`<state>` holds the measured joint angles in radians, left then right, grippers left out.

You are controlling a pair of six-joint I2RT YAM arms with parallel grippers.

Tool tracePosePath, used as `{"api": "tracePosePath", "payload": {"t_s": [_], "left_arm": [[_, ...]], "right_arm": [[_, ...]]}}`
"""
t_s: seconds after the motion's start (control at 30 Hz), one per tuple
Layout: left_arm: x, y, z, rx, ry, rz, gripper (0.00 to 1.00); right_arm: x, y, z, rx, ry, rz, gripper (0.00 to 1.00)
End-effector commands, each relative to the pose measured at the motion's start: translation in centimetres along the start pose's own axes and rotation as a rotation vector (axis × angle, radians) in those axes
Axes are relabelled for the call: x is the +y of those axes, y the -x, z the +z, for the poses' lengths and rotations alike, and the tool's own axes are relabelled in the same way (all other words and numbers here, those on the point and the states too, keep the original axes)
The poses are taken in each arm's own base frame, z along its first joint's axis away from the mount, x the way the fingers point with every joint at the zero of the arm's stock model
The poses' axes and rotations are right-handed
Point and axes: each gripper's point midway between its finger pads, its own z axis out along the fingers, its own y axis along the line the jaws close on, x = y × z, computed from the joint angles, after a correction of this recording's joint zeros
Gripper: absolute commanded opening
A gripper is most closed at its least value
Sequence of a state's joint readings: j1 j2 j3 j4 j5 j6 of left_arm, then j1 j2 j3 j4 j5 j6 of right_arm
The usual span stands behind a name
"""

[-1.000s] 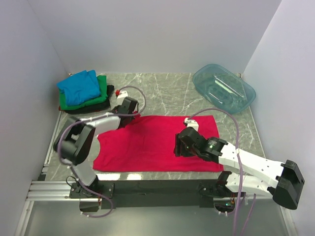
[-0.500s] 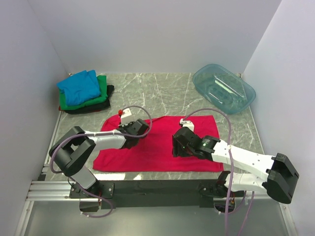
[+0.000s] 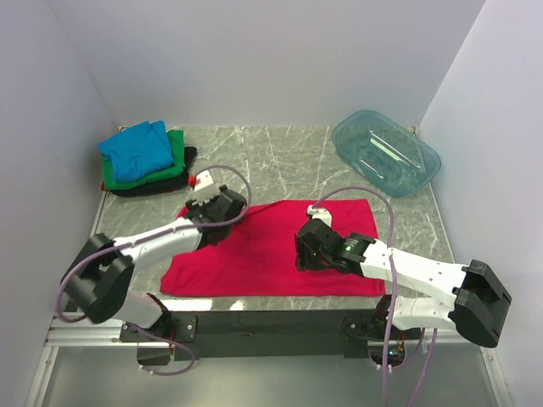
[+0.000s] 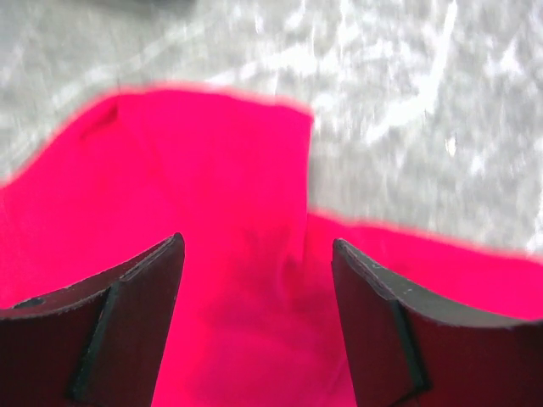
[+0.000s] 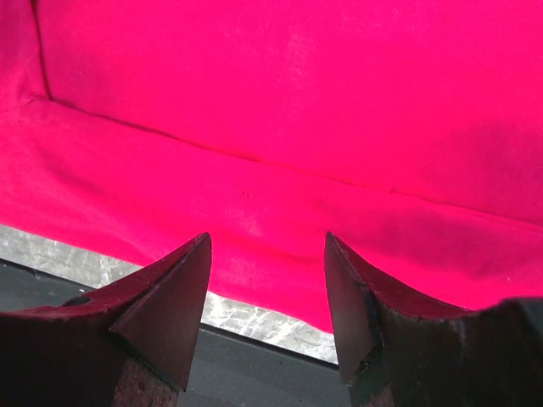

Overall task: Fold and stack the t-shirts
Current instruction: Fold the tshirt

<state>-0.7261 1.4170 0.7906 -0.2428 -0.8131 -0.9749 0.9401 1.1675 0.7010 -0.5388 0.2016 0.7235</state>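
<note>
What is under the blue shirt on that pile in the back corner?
A green t-shirt lies under the blue t-shirt, with a black t-shirt at the bottom. Only their edges show; the rest is covered, so anything else between them cannot be seen.

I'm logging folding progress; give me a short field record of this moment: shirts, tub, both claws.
red-pink t-shirt: spread flat, a flap folded over at its far-left corner
stack: blue t-shirt on green t-shirt on black t-shirt, far left
tub: far right, clear of the cloth
left claw: open, above the flap, holding nothing
right claw: open, above the shirt's near edge
</note>
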Motion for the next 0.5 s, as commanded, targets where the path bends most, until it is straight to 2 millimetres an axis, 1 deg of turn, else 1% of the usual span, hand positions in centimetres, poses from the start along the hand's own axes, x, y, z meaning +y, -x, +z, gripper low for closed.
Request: {"api": "tracePosePath", "payload": {"t_s": [0.0,0.03,0.07,0.1,0.13,0.17,0.2,0.27,0.33,0.4,0.43,0.47], "left_arm": [[-2.1,2.9,2.7,-0.032,-0.008,0.025,0.75],[-2.2,3.0,3.5,-0.025,-0.001,0.051,0.75],[-1.8,2.3,5.0,-0.004,0.028,0.072,0.74],[-2.8,2.9,5.5,0.003,0.015,0.063,0.74],[-2.8,2.7,6.1,0.013,0.018,0.082,0.73],[-2.5,2.0,7.2,0.036,0.037,0.100,0.71],[-3.3,2.1,7.6,0.051,0.014,0.095,0.70],[-3.4,1.3,8.7,0.081,0.023,0.119,0.69],[-3.1,0.5,9.2,0.110,0.032,0.136,0.67],[-2.9,0.1,9.4,0.117,0.034,0.135,0.65],[-3.0,0.0,9.5,0.120,0.024,0.126,0.63],[-2.8,-0.3,9.6,0.127,0.023,0.128,0.59]], "right_arm": [[0.9,2.0,-0.5,-0.065,0.021,0.008,0.63],[0.9,2.0,-0.5,-0.066,0.022,0.010,0.63],[0.8,1.9,-0.5,-0.065,0.017,0.010,0.63],[0.6,1.9,-0.5,-0.065,0.014,0.013,0.63],[0.5,1.7,-0.6,-0.063,0.009,0.013,0.63],[0.3,1.6,-0.6,-0.063,0.007,0.015,0.63],[0.1,1.6,-0.6,-0.066,0.002,0.017,0.63],[-0.1,1.5,-0.8,-0.071,0.003,0.027,0.63],[-0.4,1.4,-0.9,-0.073,-0.002,0.032,0.63],[-0.4,1.4,-1.0,-0.078,0.001,0.036,0.63],[-0.5,1.4,-1.1,-0.080,0.001,0.037,0.63],[-0.5,1.5,-1.2,-0.083,0.003,0.040,0.63]]}}
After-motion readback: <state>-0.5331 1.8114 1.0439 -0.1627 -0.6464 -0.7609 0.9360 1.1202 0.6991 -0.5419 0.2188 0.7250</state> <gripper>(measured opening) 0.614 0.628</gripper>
